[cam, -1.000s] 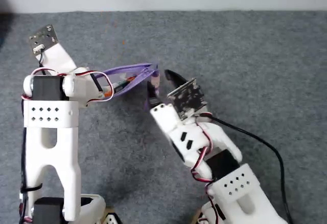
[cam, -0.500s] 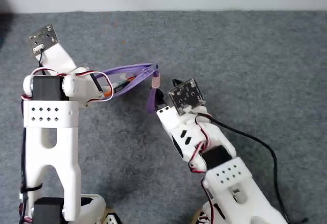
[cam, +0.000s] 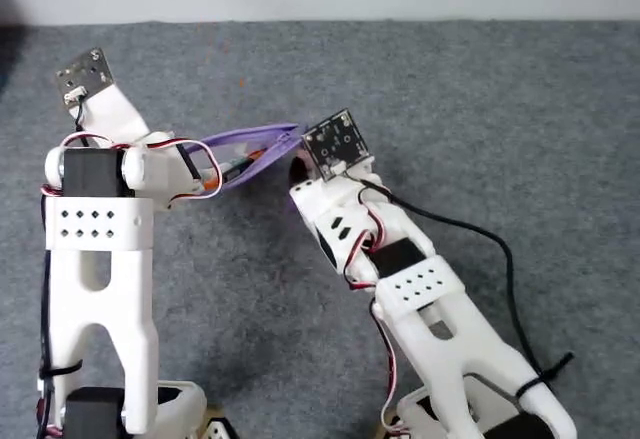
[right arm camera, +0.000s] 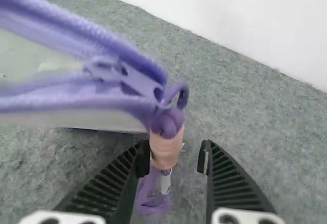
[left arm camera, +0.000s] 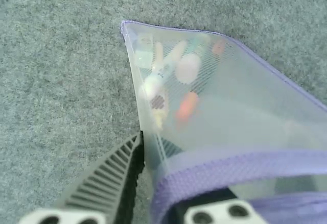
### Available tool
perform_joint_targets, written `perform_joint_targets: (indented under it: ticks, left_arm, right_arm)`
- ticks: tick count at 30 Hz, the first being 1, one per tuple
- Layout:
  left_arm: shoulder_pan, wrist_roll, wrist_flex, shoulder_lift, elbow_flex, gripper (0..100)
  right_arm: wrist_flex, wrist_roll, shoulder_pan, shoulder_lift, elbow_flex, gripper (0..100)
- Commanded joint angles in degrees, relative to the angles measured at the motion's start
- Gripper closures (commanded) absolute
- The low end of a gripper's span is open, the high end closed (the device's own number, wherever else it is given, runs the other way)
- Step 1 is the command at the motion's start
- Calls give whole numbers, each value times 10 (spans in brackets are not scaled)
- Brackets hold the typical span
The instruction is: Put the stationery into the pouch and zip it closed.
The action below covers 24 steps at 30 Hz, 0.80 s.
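1 pouch, L hand clamps edge, R hand open round zip pull

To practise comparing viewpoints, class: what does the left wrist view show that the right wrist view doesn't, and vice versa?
Left wrist: stationery seen through the pouch's clear side. Right wrist: the zipper slider and its tassel pull, hanging inside the open right pincer, plus a white wall. Both: the purple-edged pouch and grey carpet.

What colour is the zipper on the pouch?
The zipper is purple, clearest in the right wrist view.
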Motion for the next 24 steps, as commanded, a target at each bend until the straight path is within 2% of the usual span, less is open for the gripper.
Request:
perform_joint_targets:
  ticks: [1, 15, 17, 20, 22, 24]
  left_arm:
    - [2, 4, -2, -1, -2, 988]
    - [3, 4, -4, 0, -2, 988]
    - [3, 4, -4, 0, -2, 988]
    - [3, 4, -4, 0, -2, 988]
    - [3, 4, -4, 0, -2, 988]
    - [3, 4, -4, 0, -2, 988]
  right_arm:
    - [-12, -4, -6, 2, -40, 843]
    - [-31, -3, -2, 2, -36, 846]
    - [-31, -3, -2, 2, -36, 885]
    - [-31, -3, -2, 0, -36, 997]
    - [-30, -3, -2, -2, -36, 970]
    - [-30, -3, -2, -3, -36, 988]
